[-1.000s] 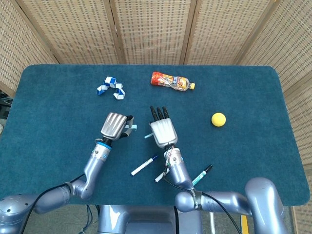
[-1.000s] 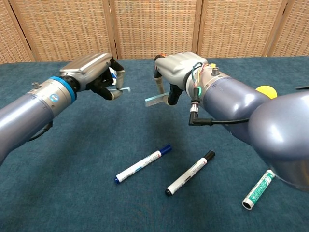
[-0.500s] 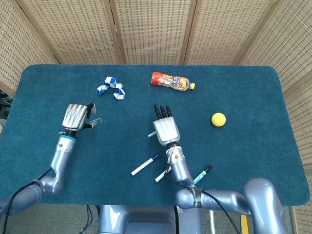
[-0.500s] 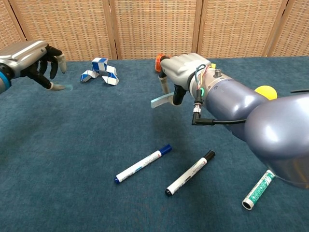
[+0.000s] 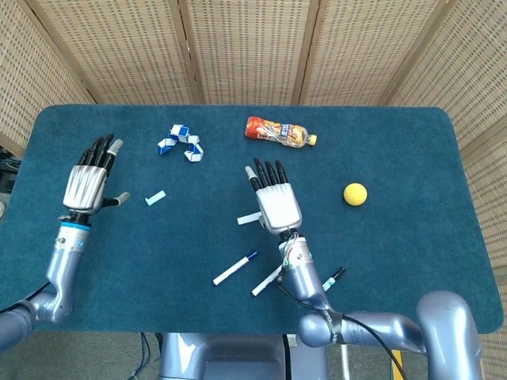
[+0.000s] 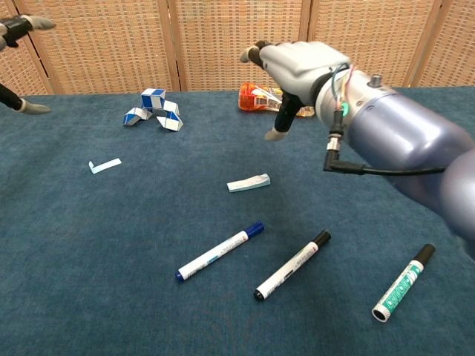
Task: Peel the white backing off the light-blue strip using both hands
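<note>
Both hands are empty w/ fingers spread: left hand (image 5: pixel 87 180), right hand (image 5: pixel 275 202). One strip piece (image 6: pixel 249 182) lies just under the right, the other piece (image 5: pixel 155 198) beside the left. Looks peeled imo, so lift clear w/o brushing either

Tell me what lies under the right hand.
The right hand holds nothing; below it one strip piece lies on the blue cloth. In the head view the hand hides part of it.
</note>
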You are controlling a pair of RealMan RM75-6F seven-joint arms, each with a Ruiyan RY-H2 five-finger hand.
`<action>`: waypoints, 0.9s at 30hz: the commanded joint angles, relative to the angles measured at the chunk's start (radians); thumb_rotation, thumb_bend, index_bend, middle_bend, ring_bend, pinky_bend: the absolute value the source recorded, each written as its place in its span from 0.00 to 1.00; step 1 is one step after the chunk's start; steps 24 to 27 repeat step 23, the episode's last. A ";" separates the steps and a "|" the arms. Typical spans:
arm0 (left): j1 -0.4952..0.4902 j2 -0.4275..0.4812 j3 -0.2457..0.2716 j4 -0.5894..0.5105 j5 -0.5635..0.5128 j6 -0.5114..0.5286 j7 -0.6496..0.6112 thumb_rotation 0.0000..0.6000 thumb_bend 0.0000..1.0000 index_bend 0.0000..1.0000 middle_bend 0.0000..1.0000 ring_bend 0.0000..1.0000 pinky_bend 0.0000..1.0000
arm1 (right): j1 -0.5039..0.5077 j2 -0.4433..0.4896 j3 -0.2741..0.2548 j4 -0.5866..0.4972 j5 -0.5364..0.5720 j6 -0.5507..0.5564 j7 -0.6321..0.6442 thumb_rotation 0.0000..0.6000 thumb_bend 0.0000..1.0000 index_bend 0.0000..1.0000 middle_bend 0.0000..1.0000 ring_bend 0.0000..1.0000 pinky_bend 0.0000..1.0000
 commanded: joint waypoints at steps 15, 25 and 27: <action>0.349 0.243 0.149 -0.321 0.072 0.312 -0.165 1.00 0.00 0.00 0.00 0.00 0.00 | -0.361 0.311 -0.293 0.112 -0.476 0.247 0.461 1.00 0.00 0.00 0.00 0.00 0.00; 0.472 0.263 0.220 -0.441 0.151 0.432 -0.232 1.00 0.00 0.00 0.00 0.00 0.00 | -0.541 0.362 -0.335 0.013 -0.465 0.364 0.521 1.00 0.00 0.00 0.00 0.00 0.00; 0.472 0.263 0.220 -0.441 0.151 0.432 -0.232 1.00 0.00 0.00 0.00 0.00 0.00 | -0.541 0.362 -0.335 0.013 -0.465 0.364 0.521 1.00 0.00 0.00 0.00 0.00 0.00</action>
